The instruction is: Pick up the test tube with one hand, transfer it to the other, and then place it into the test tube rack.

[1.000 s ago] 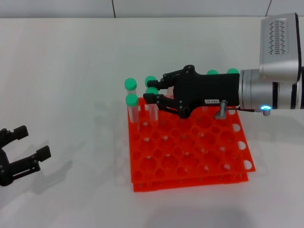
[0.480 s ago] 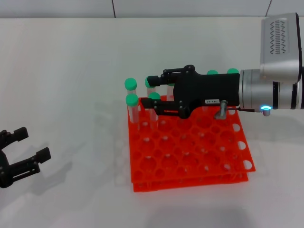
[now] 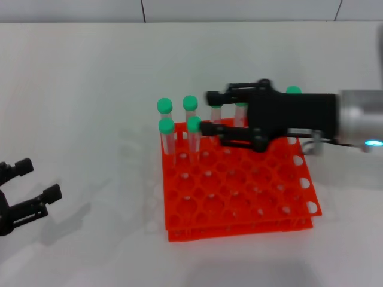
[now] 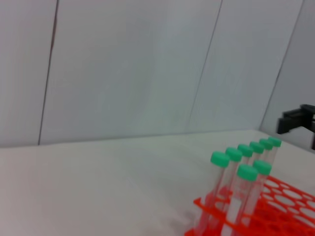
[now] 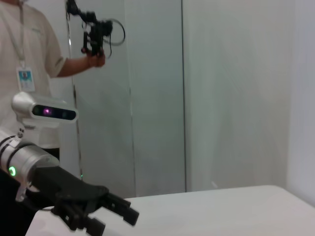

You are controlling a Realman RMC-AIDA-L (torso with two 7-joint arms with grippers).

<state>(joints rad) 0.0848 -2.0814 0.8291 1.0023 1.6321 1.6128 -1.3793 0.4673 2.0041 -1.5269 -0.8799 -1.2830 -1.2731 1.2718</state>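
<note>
Right gripper (image 3: 207, 112), fingers spread apart with nothing between them, hanging over the far edge of the test tube rack (image 3: 239, 206), around the rack's twelve o'clock side in the head view. Lower fingertip just beside the green cap of the test tube (image 3: 193, 137) standing upright in the rack, at the rack's eleven o'clock corner; touching or only close, cannot tell. Black gripper body reaching back toward three o'clock into a silver wrist with a blue light.

Around that tube, three more green-capped tubes (image 3: 163, 127) upright in the same corner, two in the front pair, two in the back pair. More green caps (image 3: 293, 91) partly hidden behind the gripper along the far row. In the left wrist view, the same tubes lined up in a row on the orange-red rack (image 4: 275, 206).

Farther out, left gripper (image 3: 25, 182) down at eight o'clock of the head view, well apart from the rack, fingers open and holding nothing, low over the white table (image 3: 90, 89). Seen again in the right wrist view (image 5: 110, 216), green light on its wrist, with a person in a light shirt (image 5: 29, 59) standing behind.
</note>
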